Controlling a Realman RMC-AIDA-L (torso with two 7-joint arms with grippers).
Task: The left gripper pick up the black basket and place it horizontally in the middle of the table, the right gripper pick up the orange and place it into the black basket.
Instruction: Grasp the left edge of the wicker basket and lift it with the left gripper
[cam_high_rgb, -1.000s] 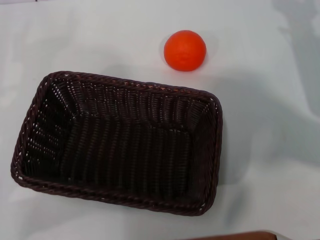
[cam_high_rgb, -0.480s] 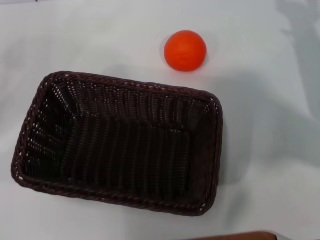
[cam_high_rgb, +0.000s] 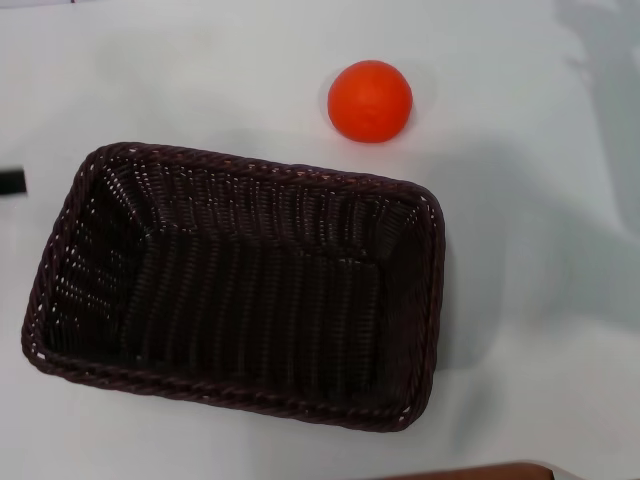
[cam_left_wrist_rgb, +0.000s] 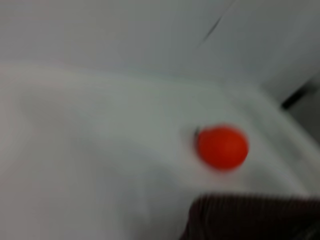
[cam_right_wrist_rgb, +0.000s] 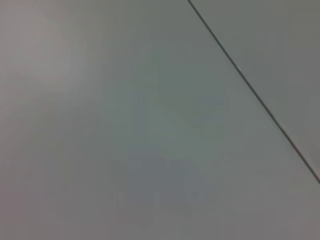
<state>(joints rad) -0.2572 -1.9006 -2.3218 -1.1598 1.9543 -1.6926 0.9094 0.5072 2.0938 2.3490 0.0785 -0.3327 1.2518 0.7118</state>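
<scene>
Right now, from my remote seat, the biggest thing I have on screen is the table (cam_high_rgb: 200, 70), a plain white, smooth surface that fills the head view from edge to edge, with soft grey shadows across its right side. On it sits the black basket (cam_high_rgb: 235, 285), a dark woven rectangle with a braided rim and sloping sides, lying slightly skewed rather than square to me, open side up and with nothing in it. The orange (cam_high_rgb: 370, 100) rests on the bare table just beyond the basket's far rim, near its right end, apart from the weave. The left gripper (cam_high_rgb: 12, 181) shows only as a small black bar cut off by the left edge of the head view, level with the basket's far left corner and just clear of it; I cannot tell whether its fingers are spread or closed. The left wrist view is smeared, but I can make out the orange (cam_left_wrist_rgb: 222, 147) and a corner of the basket (cam_left_wrist_rgb: 250, 217) beside it on the white top. The right gripper is out of sight; its wrist view gives me only a pale flat surface crossed by one thin dark line. A brown strip is cut off at the near edge. I can read no writing anywhere.
</scene>
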